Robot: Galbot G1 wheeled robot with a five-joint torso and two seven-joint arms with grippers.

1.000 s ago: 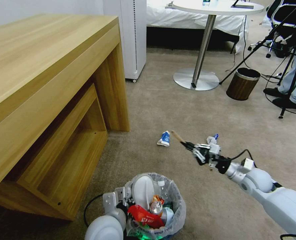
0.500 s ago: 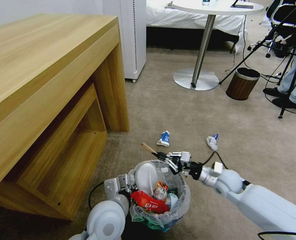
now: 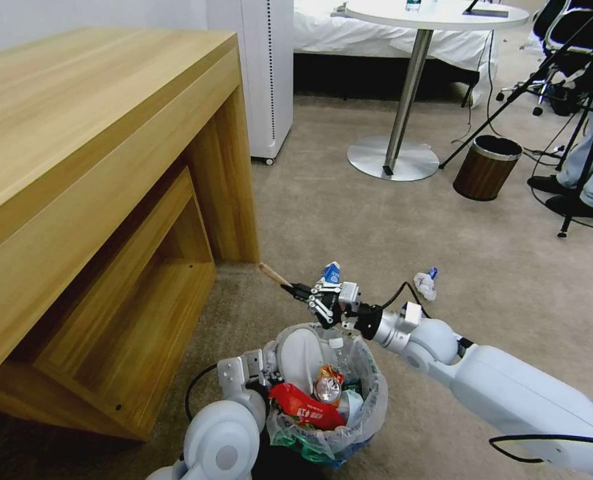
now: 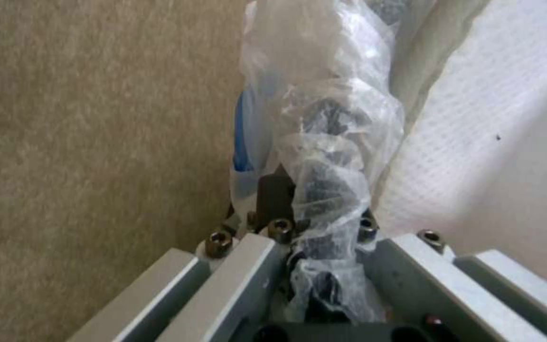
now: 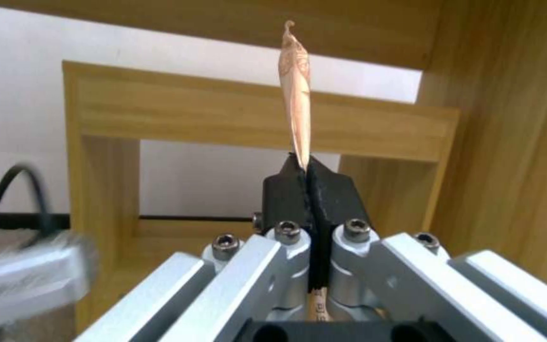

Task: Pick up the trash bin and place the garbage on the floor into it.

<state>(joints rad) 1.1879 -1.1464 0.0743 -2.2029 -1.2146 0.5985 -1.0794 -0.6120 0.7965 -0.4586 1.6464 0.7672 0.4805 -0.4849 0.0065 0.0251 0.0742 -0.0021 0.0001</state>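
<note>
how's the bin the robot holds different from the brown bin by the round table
The trash bin is lined with a clear bag and full of litter, gripped at its rim by the left hand. The brown bin has a metal rim, no visible liner, and stands untouched on the floor. Both are small and round.

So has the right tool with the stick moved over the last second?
Yes. The right tool, shut on the stick, swung leftward toward the desk, crossing past the carton and now above the bin.
</note>
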